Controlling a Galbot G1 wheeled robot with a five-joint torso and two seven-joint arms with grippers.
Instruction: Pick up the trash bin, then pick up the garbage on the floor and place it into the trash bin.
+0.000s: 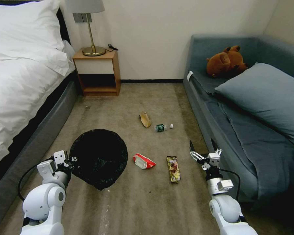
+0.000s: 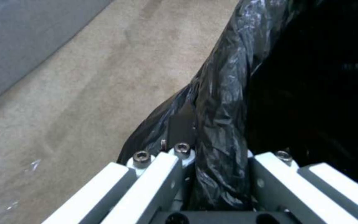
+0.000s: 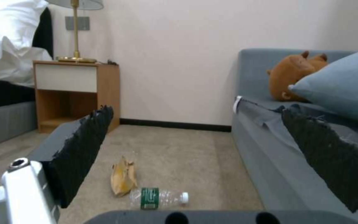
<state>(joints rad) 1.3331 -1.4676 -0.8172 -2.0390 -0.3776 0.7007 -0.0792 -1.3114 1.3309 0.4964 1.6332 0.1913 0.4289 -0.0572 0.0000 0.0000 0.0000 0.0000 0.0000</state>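
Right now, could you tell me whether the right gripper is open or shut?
Open. The right gripper hangs over the carpet with its black pads spread wide and nothing between them.

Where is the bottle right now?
In the head view the bottle lies on the carpet mid-floor, just right of the tan paper scrap, beyond the red wrapper and ahead of the open right claw.

No legible text: bottle [image 3: 158, 198] green label and snack packet [image 1: 174, 168] print too small to read.
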